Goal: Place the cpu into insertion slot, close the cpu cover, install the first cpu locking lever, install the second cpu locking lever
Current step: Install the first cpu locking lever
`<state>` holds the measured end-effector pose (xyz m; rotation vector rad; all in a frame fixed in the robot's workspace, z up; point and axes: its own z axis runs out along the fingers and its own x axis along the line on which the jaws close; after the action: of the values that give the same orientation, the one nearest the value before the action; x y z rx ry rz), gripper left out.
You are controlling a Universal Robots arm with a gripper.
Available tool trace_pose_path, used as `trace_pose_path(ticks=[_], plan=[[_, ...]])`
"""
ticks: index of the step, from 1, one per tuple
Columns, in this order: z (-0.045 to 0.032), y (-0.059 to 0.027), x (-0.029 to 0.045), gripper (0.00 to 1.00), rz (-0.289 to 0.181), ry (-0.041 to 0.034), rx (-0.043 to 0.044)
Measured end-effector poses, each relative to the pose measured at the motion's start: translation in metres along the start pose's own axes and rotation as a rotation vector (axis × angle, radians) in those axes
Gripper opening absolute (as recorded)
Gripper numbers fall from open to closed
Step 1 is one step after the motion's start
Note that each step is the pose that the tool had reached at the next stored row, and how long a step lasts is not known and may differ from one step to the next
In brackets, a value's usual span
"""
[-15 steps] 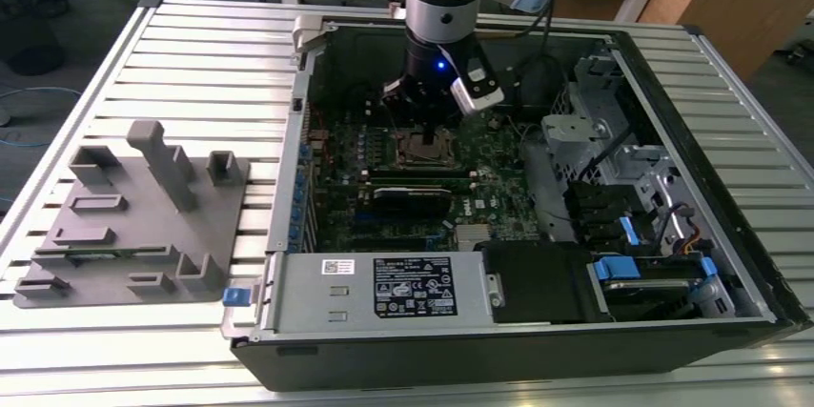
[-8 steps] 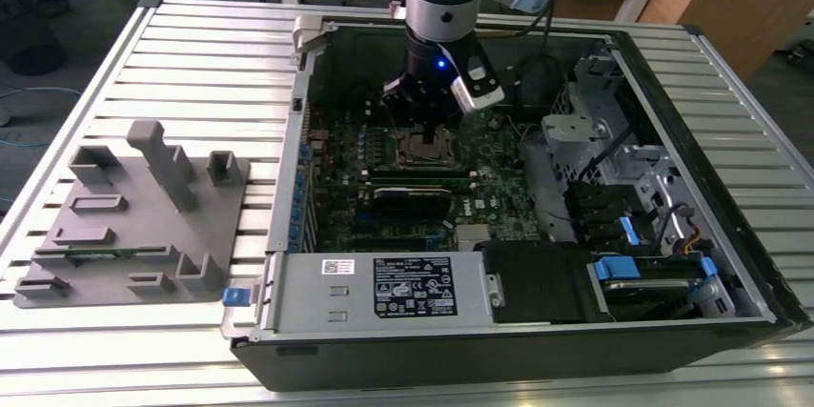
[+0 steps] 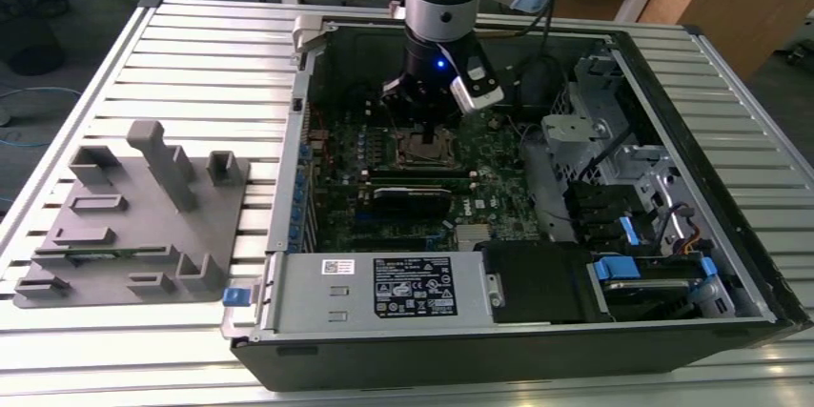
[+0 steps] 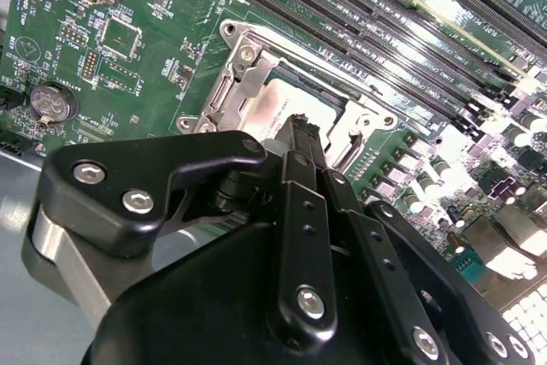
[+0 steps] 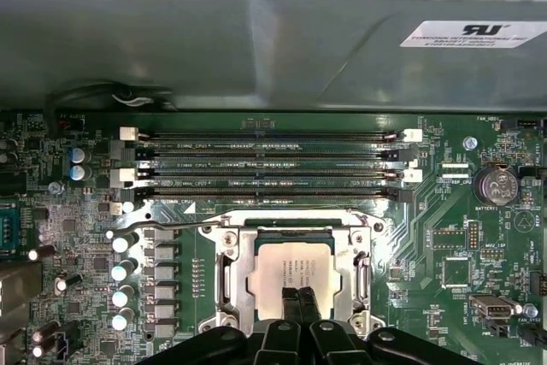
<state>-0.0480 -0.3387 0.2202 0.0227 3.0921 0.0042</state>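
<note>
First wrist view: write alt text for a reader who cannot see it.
The gripper, fingers shut, points at the cpu lying in the silver-rimmed insertion slot. Long memory slots run beside it on the green circuit board.

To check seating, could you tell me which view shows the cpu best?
The first wrist view: the cpu faces it squarely. In the second wrist view the gripper covers part of it; the exterior view shows little.

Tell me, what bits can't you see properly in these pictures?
- cpu: first wrist view, the claw covers one edge.
- insertion slot: second wrist view, the claw hides a large part.
- cpu cover: exterior view, too small to tell from the slot.
</note>
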Motion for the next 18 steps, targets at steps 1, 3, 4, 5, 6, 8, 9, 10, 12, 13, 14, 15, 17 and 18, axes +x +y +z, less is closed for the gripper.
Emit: trace_pose_path(ticks=[1,3,4,5,6,8,9,10,12,13,14,15,17,18], plan=[[-0.0003,0.0,0.0,0.11,0.0,0.0001,0.0001],[-0.002,0.0,-0.0001,0.11,0.0,0.0001,0.0001],[-0.0032,0.0,-0.0001,0.11,0.0,0.0,0.0],[-0.0048,0.0,-0.0002,0.11,0.0,0.0,0.0],[-0.0067,0.0,-0.0003,0.11,0.0,0.0001,0.0001],[-0.0112,0.0001,-0.0005,0.11,0.0,0.0,0.0],[-0.0133,0.0001,-0.0006,0.11,0.0,0.0,0.0],[-0.0152,0.0001,-0.0007,0.11,0.0,0.0,0.0],[-0.0178,0.0001,-0.0009,0.11,0.0,0.0,-0.0001],[-0.0181,0.0001,-0.0009,0.11,0.0,-0.0001,-0.0001],[-0.0181,0.0001,-0.0009,0.11,0.0,-0.0002,-0.0003],[-0.0181,0.0001,-0.0009,0.11,0.0,-0.0002,-0.0004],[-0.0183,0.0001,-0.0009,0.11,0.0,0.0,0.0],[-0.0183,0.0001,-0.0009,0.11,0.0,-0.0001,-0.0001]])
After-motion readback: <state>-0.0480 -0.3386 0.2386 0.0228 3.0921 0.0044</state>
